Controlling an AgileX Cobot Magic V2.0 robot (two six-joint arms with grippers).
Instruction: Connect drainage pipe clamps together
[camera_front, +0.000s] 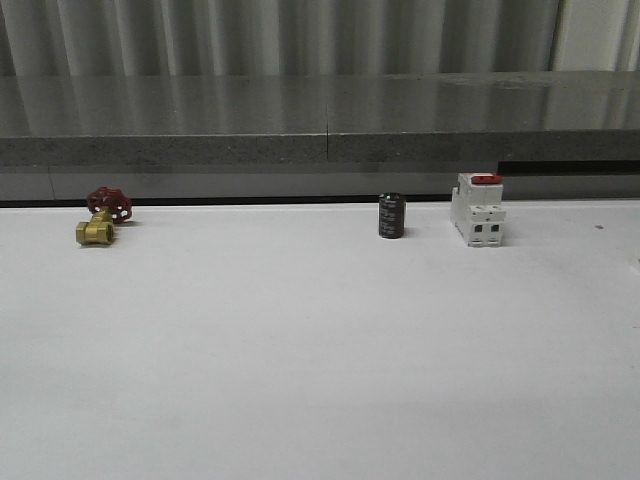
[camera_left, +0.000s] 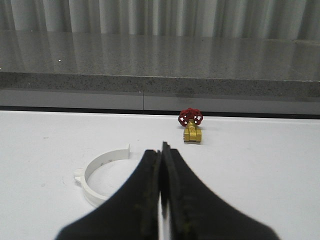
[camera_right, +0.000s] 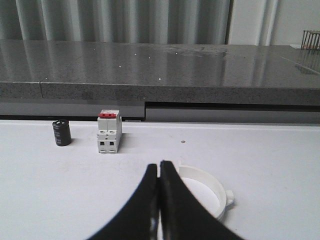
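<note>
From the front, the white bench (camera_front: 320, 350) carries three things along its far edge: a brass valve (camera_front: 103, 217) with a red handwheel at the left of the frame, a black cylinder (camera_front: 391, 216) right of centre, and a white breaker (camera_front: 477, 209) with a red top further right.

The wrist cameras add the clamps. In the left wrist view one clamp half (camera_left: 102, 173) lies flat on the bench at lower left of the frame, an open white arc with a small lug on its outer side, its near end hidden behind the left pincer (camera_left: 161, 152). That pincer's black fingers are pressed together with nothing between them. The valve stands beyond, upper right of centre.

In the right wrist view the other clamp half (camera_right: 210, 190) lies flat at lower right of centre, a lug sticking out on its right side, partly hidden by the right pincer (camera_right: 159, 170), whose fingers likewise meet on nothing. The breaker and the cylinder stand side by side at left of centre, well beyond it.
</note>
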